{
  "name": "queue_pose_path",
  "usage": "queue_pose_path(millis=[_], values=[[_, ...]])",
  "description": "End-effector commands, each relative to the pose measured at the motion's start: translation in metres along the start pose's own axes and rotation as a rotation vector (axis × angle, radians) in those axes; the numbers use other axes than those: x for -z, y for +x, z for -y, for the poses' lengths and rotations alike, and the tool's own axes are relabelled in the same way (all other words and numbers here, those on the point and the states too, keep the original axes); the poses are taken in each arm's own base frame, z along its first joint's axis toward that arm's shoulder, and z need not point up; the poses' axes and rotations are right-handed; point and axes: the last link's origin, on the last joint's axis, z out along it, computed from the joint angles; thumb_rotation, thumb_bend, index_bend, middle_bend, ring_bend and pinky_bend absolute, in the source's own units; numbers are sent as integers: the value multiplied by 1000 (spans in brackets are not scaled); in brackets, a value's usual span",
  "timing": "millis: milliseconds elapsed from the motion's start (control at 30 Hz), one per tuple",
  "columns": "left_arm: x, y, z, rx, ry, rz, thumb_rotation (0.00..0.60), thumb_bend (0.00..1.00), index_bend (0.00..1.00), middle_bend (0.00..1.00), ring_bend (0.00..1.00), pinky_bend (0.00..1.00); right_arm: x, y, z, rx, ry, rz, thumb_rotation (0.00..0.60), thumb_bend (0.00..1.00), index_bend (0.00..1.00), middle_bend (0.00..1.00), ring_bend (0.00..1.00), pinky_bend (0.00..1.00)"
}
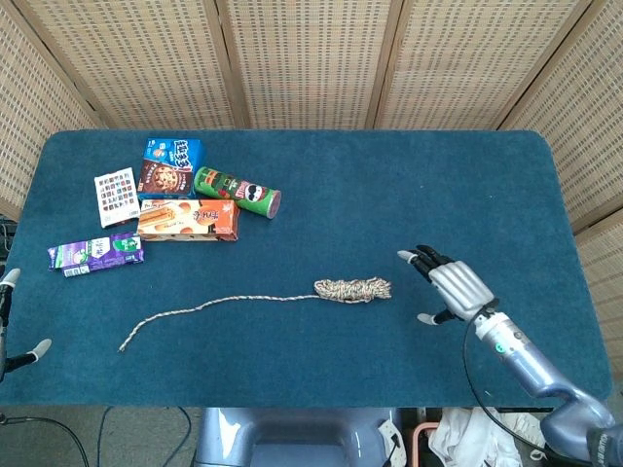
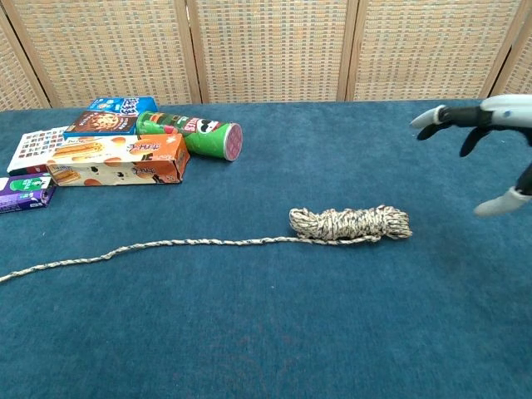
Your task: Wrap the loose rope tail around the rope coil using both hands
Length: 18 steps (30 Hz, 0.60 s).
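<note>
The rope coil (image 1: pixel 353 290) (image 2: pixel 351 224) lies on the blue table, a short speckled bundle. Its loose tail (image 1: pixel 209 307) (image 2: pixel 150 248) runs leftward from the coil and ends near the table's front left. My right hand (image 1: pixel 451 286) (image 2: pixel 489 141) hovers open just right of the coil, fingers spread, holding nothing. My left hand (image 1: pixel 10 321) shows only as fingertips at the left edge of the head view, a short way left of the tail's end; nothing lies between them. The chest view does not show the left hand.
At the back left lie a green chip can (image 1: pixel 238 192), an orange biscuit box (image 1: pixel 187 220), a blue cookie box (image 1: pixel 170 165), a white card (image 1: pixel 117 197) and a purple packet (image 1: pixel 96 255). Wicker screens stand behind the table (image 1: pixel 419 195).
</note>
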Motion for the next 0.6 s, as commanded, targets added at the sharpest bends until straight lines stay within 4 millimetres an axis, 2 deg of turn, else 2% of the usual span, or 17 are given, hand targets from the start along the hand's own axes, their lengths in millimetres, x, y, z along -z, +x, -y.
queue_pose_path(millis=[33, 200, 400, 600], values=[[-1, -1, 1, 0, 3, 4, 600, 0, 0, 0, 0, 0, -35, -13, 12, 58, 5, 70, 600, 0, 64, 131, 0, 240], [-2, 1, 3, 9, 9, 6, 600, 0, 0, 0, 0, 0, -61, -28, 24, 89, -9, 104, 600, 0, 108, 155, 0, 240], [-2, 2, 4, 20, 9, 11, 600, 0, 0, 0, 0, 0, -76, -42, 30, 151, -48, 100, 600, 45, 175, 210, 24, 252], [-2, 3, 4, 21, 6, 14, 600, 0, 0, 0, 0, 0, -82, -54, 34, 179, -93, 86, 600, 144, 216, 276, 96, 368]])
